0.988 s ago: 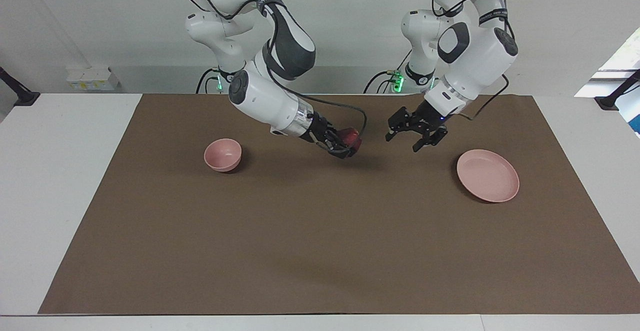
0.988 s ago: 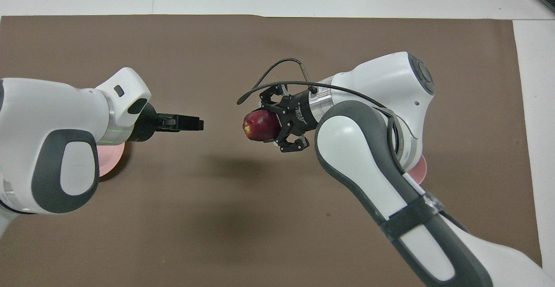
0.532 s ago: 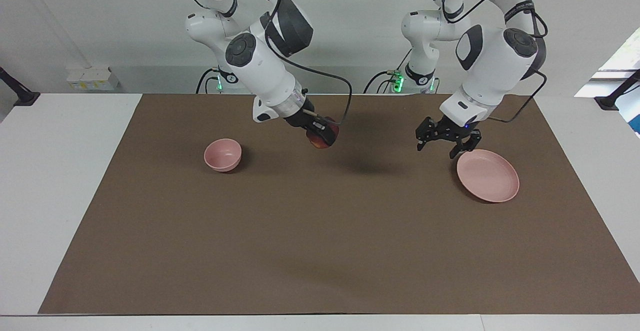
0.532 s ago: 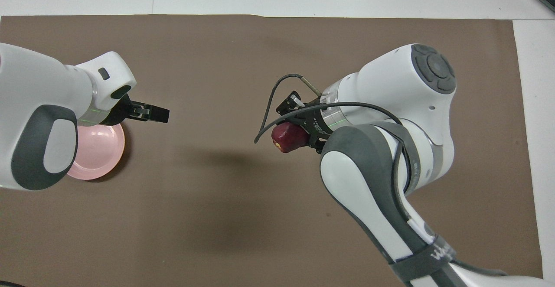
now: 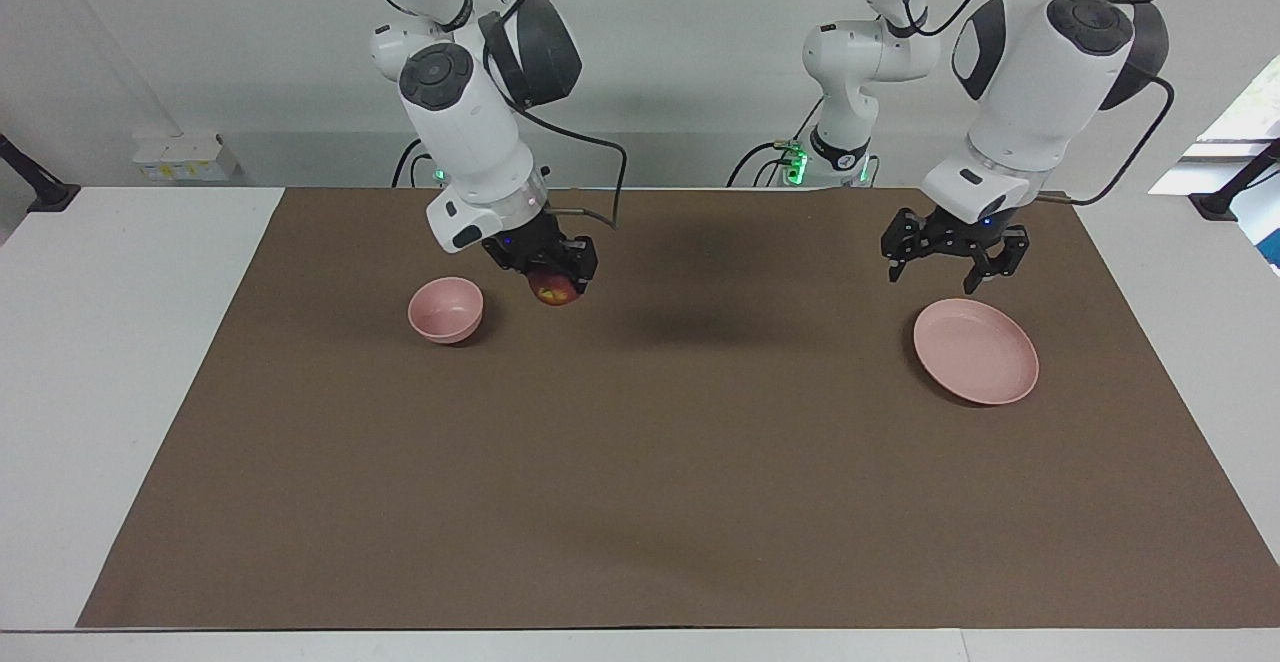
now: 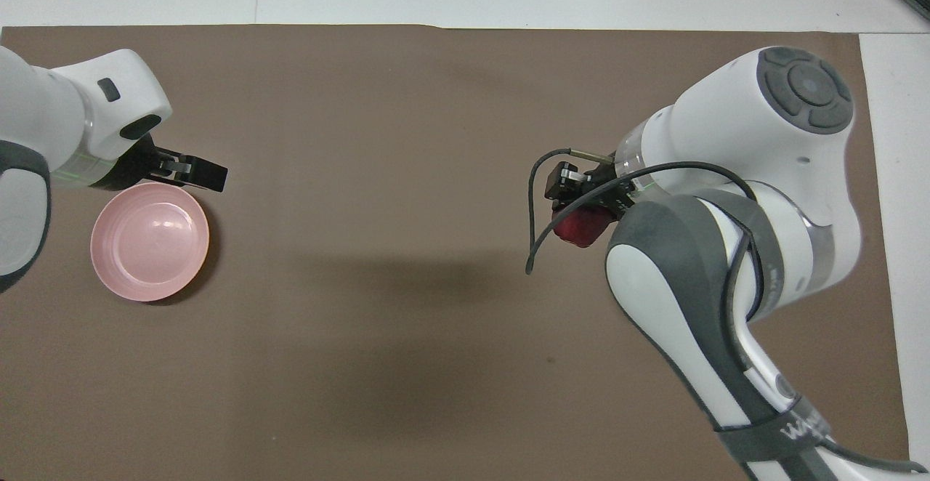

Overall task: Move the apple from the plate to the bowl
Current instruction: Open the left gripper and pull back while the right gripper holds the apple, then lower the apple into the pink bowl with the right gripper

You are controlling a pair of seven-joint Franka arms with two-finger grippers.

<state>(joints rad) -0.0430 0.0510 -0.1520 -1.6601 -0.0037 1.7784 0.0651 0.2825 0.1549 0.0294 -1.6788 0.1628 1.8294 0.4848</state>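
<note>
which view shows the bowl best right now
The facing view. There the bowl stands fully in sight on the brown mat, its rim and inside clear, beside the right gripper that holds the apple. In the overhead view the right arm covers the bowl entirely, so nothing of it shows.

Robotics lab, not home or kitchen. Two white Franka arms [image 5: 470, 132] mounted at one edge of white tabletop [image 5: 130, 342]. Brown paper sheet [image 5: 640, 462] covers most of tabletop (staged work surface). Plain white wall [image 5: 700, 42] next to arm bases; cables and green status lights [image 5: 795, 164] at bases.
</note>
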